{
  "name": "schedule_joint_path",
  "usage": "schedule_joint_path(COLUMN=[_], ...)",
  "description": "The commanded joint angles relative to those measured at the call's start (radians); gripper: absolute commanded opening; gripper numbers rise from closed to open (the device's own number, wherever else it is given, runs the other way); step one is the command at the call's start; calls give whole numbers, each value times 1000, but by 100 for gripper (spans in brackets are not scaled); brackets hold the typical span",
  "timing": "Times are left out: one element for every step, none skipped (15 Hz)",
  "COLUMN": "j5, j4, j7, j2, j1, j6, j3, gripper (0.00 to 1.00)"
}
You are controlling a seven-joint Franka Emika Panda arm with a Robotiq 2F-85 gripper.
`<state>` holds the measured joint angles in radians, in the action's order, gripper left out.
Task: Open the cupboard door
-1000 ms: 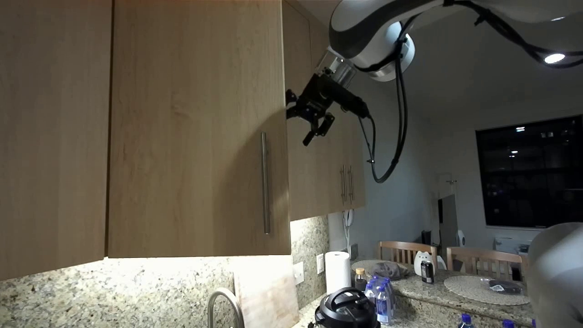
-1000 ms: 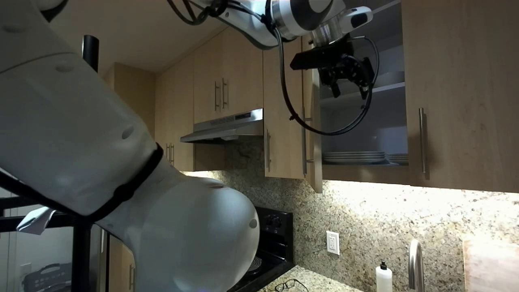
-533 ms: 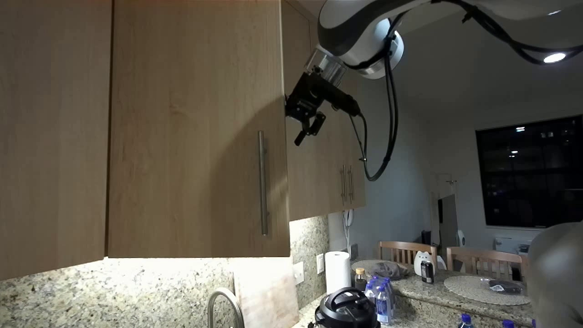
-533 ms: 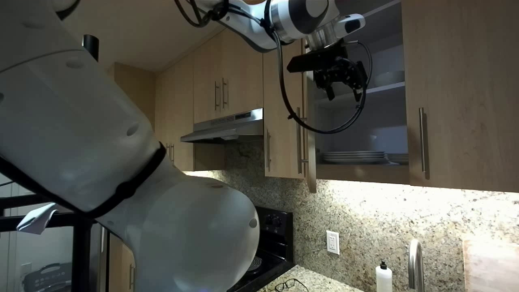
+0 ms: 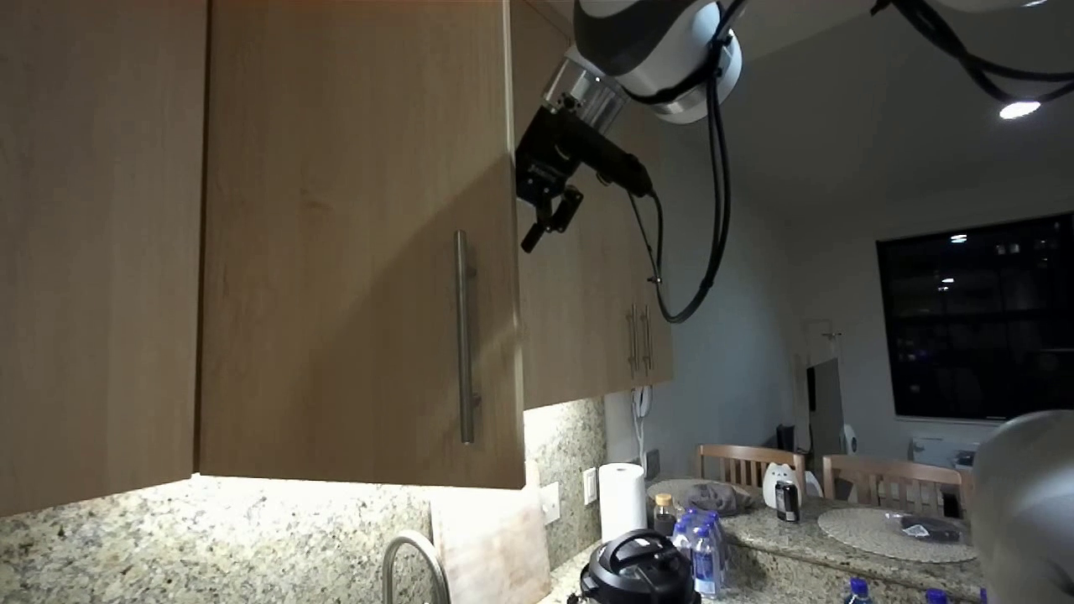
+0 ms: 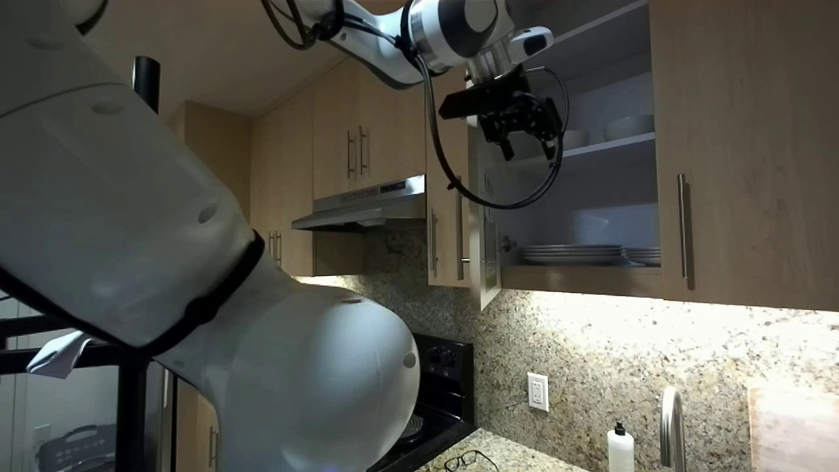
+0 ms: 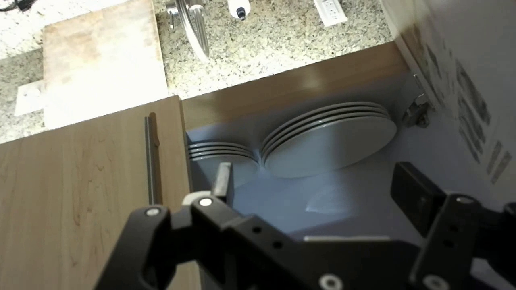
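Observation:
The cupboard door (image 5: pixel 361 277), light oak with a vertical silver bar handle (image 5: pixel 464 335), stands swung open. In an exterior view it is nearly edge-on with a strip of its inner face (image 6: pixel 486 262) showing. In the wrist view its pale inner face (image 7: pixel 463 80) is at the right. My gripper (image 6: pixel 528 149) is on the inner side of the door, in front of the open cupboard, with fingers spread and nothing between them. In an exterior view the door hides one finger. In the wrist view the gripper (image 7: pixel 318 189) is open; whether it touches the door cannot be told.
White plates (image 6: pixel 571 254) stand on the lower shelf and bowls (image 6: pixel 629 126) on the upper shelf. A closed neighbouring door (image 6: pixel 747 157) with a bar handle is beside the opening. A range hood (image 6: pixel 367 203) and faucet (image 6: pixel 672 426) are nearby.
The door has swung further open, its handle edge moving outward, and more of the cupboard interior and the door's inner face shows. My gripper has moved along with it, staying open.

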<state>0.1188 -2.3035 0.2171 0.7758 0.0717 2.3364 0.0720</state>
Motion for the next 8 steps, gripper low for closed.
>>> schedule_joint_path(j5=[13,11,9,6,6,5,4,2], j4=[15,21,25,30,33,39,40,43], j7=[-1,0,-1,-2,-3,-4,-5,-12], j2=[11,4,2,-1,-2,-5,-5,-5], j1=[15,17,22,25,28,32,36,47], j6=[-20,-20,-21,-21,-20,-21,-20,-21], j3=[57,71,81,92,100,109,116,128], gripper=[100,100,100,100,100,100,100,100])
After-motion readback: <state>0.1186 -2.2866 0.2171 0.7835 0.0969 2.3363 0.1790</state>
